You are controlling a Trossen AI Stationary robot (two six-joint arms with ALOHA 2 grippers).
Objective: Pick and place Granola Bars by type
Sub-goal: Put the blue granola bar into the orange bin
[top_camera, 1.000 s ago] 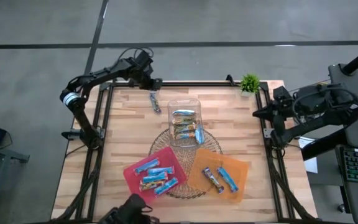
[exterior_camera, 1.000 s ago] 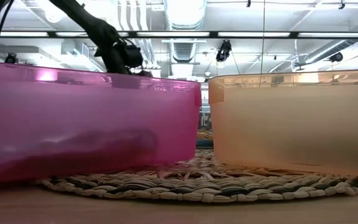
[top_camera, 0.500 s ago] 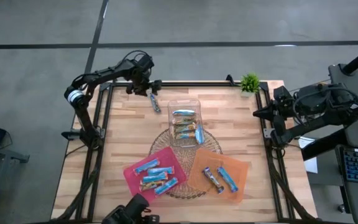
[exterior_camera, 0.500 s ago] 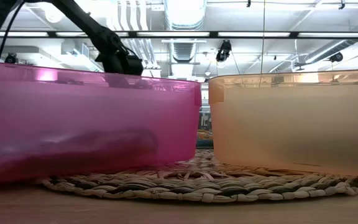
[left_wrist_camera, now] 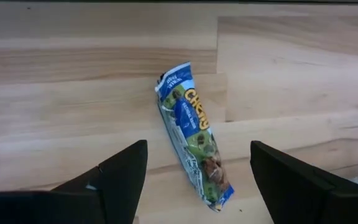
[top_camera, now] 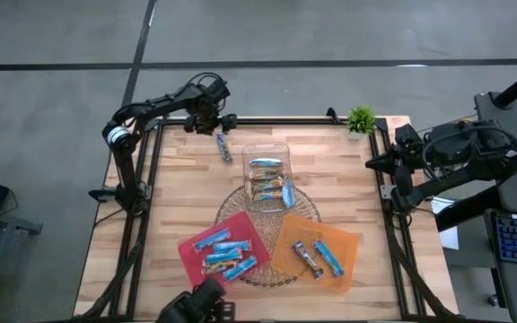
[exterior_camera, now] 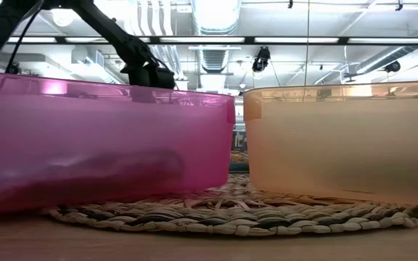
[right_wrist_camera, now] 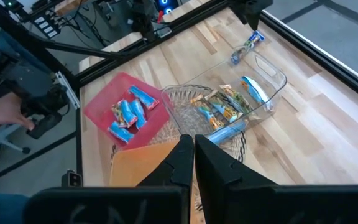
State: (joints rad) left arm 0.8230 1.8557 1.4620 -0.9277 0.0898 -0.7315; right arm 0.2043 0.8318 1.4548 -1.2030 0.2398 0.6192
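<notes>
Your wooden table (top_camera: 178, 188) holds a woven mat, a clear box (top_camera: 267, 176) at centre, a pink tray (top_camera: 189, 254) lower left and an orange tray (top_camera: 346, 267) lower right. Over the last second your left gripper (top_camera: 212, 119) has lowered a little near the top edge, upper left, and now hangs with fingers spread over a lone blue bar (left_wrist_camera: 194, 132) lying on bare wood, untouched. Expect a further descent next. More bars sit in the box and both trays. Your right gripper (right_wrist_camera: 193, 157), fingers pressed together, waits at the right edge.
</notes>
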